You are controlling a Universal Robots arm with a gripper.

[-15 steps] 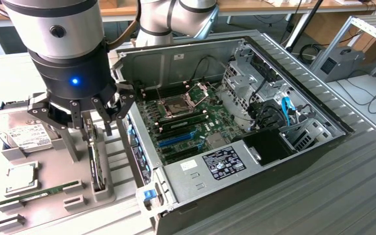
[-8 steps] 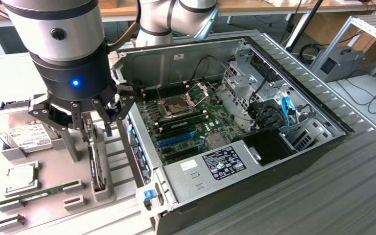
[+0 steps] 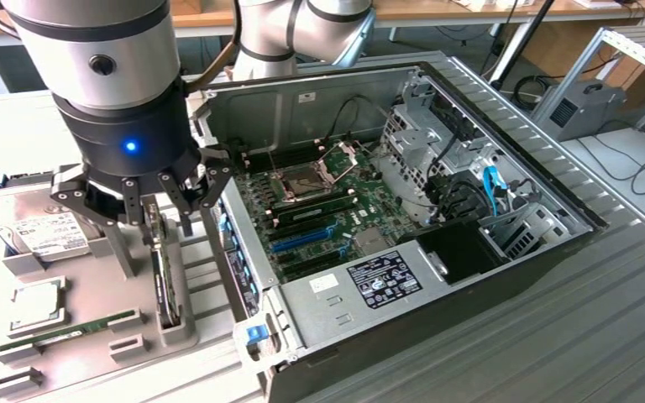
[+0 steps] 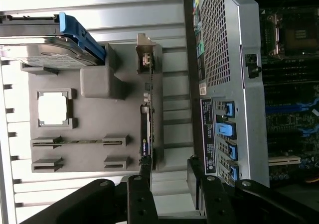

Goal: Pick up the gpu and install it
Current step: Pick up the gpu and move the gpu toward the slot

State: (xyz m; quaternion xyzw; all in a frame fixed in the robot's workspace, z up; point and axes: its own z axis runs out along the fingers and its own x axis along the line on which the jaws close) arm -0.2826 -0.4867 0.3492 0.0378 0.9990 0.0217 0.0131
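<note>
The gpu (image 3: 162, 277) stands on edge in a slot of the grey fixture tray (image 3: 98, 353), just beside the open PC case (image 3: 502, 277). Seen from the wrist, it is a thin dark card edge (image 4: 146, 129) with its silver bracket end farthest from the gripper. My gripper (image 3: 165, 206) hangs open above the card's far end and holds nothing. In the wrist view the gripper (image 4: 169, 171) has one fingertip (image 4: 144, 167) in line with the card's edge, while the other sits toward the case. The motherboard (image 3: 334, 210) lies exposed inside the case.
On the tray lie a silver hard drive (image 3: 43, 227), a CPU (image 3: 34, 306) and a long memory stick (image 3: 70, 329). The case's metal rear wall (image 4: 224, 59) runs close alongside the card's slot. Cables and drive bays fill the case's far side.
</note>
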